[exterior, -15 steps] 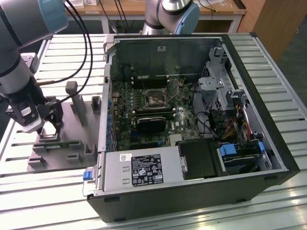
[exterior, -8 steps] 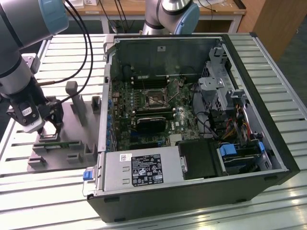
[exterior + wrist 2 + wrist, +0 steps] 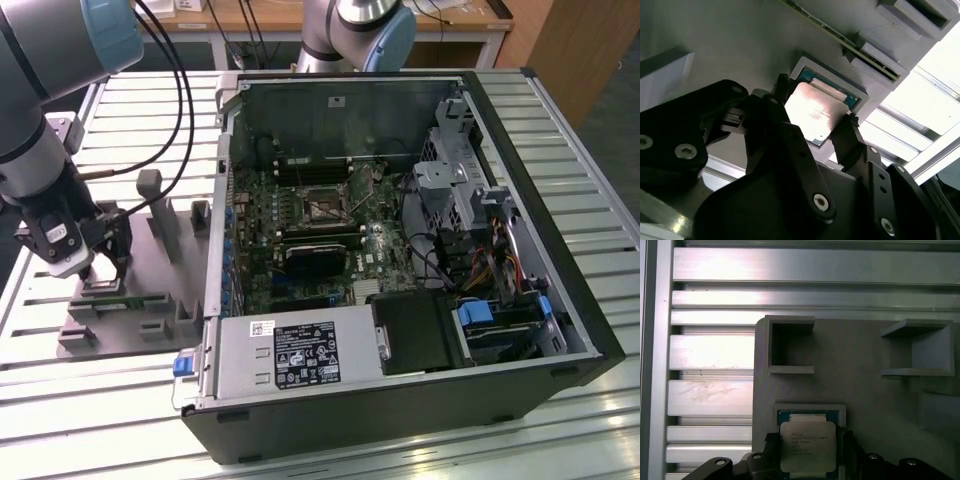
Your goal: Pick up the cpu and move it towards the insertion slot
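Note:
The cpu (image 3: pixel 807 452) is a small square chip with a silvery top, seen between two black fingers in both wrist views. My gripper (image 3: pixel 809 440) is open around the cpu (image 3: pixel 817 112), one finger beside each of two opposite edges. The chip lies in its grey square holder (image 3: pixel 810 409), and its blue-green board shows beyond the silvery top. In the exterior view my gripper (image 3: pixel 105 268) hangs over the grey fixture plate (image 3: pixel 150 295), at the exterior view's left. The insertion slot (image 3: pixel 322 205), a silver-framed socket, lies on the motherboard inside the open computer case, well to the right of the gripper.
Upright grey blocks (image 3: pixel 150 190) stand on the fixture plate near my gripper. The case's metal side wall (image 3: pixel 218 230) rises between the plate and the motherboard. Black cables (image 3: pixel 180 110) hang from my arm. A second robot arm (image 3: pixel 360 30) stands behind the case.

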Robot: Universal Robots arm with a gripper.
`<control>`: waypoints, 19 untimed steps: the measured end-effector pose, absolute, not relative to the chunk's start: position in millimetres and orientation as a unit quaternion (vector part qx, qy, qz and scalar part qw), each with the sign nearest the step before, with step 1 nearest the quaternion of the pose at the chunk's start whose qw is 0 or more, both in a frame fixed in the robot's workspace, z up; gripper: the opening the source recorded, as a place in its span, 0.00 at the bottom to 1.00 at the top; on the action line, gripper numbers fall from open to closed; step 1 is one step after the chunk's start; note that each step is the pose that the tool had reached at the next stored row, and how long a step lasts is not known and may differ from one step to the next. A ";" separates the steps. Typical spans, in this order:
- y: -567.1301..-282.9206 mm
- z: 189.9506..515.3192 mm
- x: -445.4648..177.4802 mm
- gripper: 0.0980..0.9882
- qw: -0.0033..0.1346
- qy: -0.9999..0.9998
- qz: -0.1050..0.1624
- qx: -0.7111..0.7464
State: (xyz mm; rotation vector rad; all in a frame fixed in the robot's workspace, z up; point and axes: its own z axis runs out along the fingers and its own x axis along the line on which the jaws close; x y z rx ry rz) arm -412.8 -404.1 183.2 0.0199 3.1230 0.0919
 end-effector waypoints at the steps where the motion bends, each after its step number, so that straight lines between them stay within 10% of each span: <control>1: -404.1 183.2 -412.9 0.53 0.009 1.000 0.029 0.006; 19: -404.1 197.7 -412.8 0.50 0.009 1.000 0.029 0.006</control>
